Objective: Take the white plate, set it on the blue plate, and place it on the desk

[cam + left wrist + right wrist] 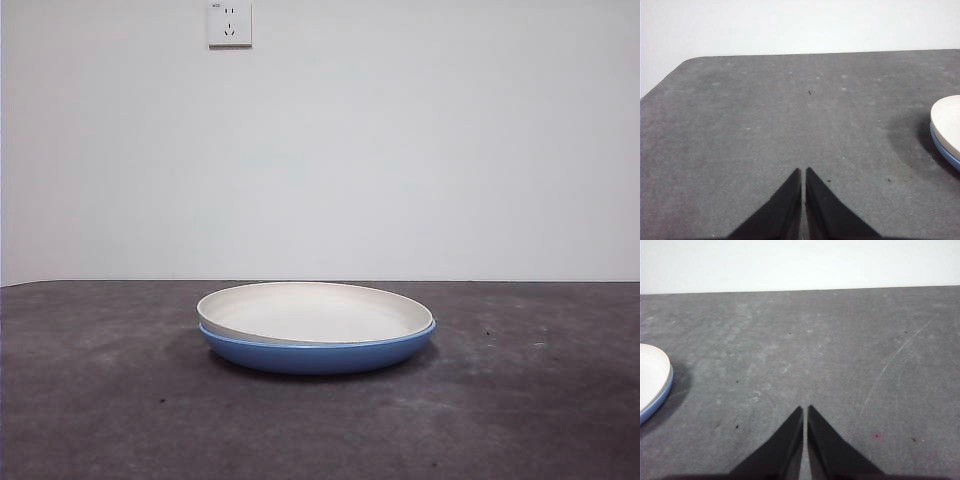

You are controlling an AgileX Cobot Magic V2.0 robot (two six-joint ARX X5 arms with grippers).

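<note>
You are looking at both arms waiting near you, over bare desk point(110, 400), with nothing held. The left gripper point(803, 172) is keeping its jaws pressed together, tips meeting, and the right gripper point(805, 411) is doing the same. Neither is showing in the front view.

Farther out, at the middle of the desk, the white plate point(315, 312) is sitting nested in the blue plate point(318, 352), touching it all round, its left edge riding a little higher so it is tilting slightly. The stack is lying between the two grippers: off toward the right of the left gripper, where only its edge point(947, 122) is showing, and off toward the left of the right gripper, where again only an edge point(652, 375) is showing.

Both plates are round, so they are offering no long axis and pointing no particular way; any rim point is serving equally. I am judging neither arm clearly nearer. Either would be needing to open its jaws and swing inward toward the rim.
</note>
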